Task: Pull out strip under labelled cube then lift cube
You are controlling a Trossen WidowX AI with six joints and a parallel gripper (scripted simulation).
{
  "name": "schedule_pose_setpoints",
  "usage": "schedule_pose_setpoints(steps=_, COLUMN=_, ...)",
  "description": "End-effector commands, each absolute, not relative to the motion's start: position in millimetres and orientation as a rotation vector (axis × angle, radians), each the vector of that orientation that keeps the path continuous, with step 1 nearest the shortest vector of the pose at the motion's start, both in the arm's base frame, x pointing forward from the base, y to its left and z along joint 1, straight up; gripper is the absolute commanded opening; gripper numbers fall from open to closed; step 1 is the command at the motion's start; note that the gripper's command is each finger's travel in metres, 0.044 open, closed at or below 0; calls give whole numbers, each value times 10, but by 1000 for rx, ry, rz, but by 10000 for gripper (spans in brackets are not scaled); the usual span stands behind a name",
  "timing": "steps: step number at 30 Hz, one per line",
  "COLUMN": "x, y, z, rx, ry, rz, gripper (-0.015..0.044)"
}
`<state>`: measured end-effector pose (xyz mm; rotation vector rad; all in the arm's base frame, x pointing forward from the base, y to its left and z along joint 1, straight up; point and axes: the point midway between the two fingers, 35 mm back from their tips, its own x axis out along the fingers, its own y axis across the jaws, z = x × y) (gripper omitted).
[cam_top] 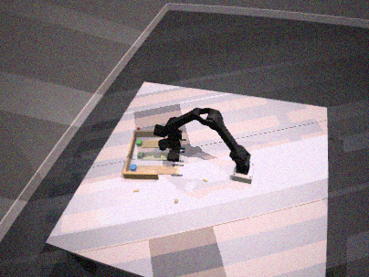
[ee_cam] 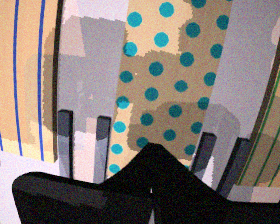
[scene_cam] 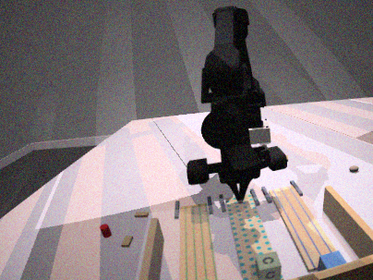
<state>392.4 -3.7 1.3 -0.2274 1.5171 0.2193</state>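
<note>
The labelled cube [cam_top: 140, 154] [scene_cam: 269, 265], pale green with dark letters, rests on the far end of the strip with teal dots [scene_cam: 238, 225] [ee_cam: 156, 82]. That strip lies flat between two other strips. My gripper [scene_cam: 240, 200] [ee_cam: 153, 150] is shut, its fingertips together with nothing seen between them. The tips are over the dotted strip's near end, at the opposite end from the cube. Dots show on both sides of the fingers in the wrist view. The exact gap between tips and strip cannot be told.
A green-lined strip [scene_cam: 198, 244] [ee_cam: 269, 150] and a blue-lined strip [scene_cam: 300, 225] [ee_cam: 27, 75] flank it. A blue cube [cam_top: 132, 167] [scene_cam: 332, 261] and a green cube [cam_top: 139, 143] sit on these. Grey rails stand between the strips. Wooden walls [scene_cam: 346, 216] surround them. A red cylinder [scene_cam: 105, 230] lies outside.
</note>
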Motion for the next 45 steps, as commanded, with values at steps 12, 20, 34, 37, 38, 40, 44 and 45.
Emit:
schedule_pose_setpoints(steps=12, x=3673, y=-114, z=-33, rx=-231, ry=1530, rz=222, gripper=0)
schedule_pose_setpoints(steps=20, x=3554, y=-151, z=-42, rx=-231, ry=1531, rz=222, gripper=0)
schedule_pose_setpoints(steps=34, x=3354, y=-211, z=-58, rx=-232, ry=1532, rz=222, gripper=0)
schedule_pose_setpoints(steps=37, x=3309, y=-225, z=-62, rx=-232, ry=1533, rz=222, gripper=0)
schedule_pose_setpoints(steps=38, x=3294, y=-230, z=-63, rx=-232, ry=1533, rz=222, gripper=0)
schedule_pose_setpoints(steps=40, x=3264, y=-239, z=-65, rx=-232, ry=1533, rz=222, gripper=0)
schedule_pose_setpoints(steps=44, x=3205, y=-257, z=-68, rx=-232, ry=1533, rz=222, gripper=0)
schedule_pose_setpoints(steps=45, x=3190, y=-261, z=-69, rx=-232, ry=1534, rz=222, gripper=0)
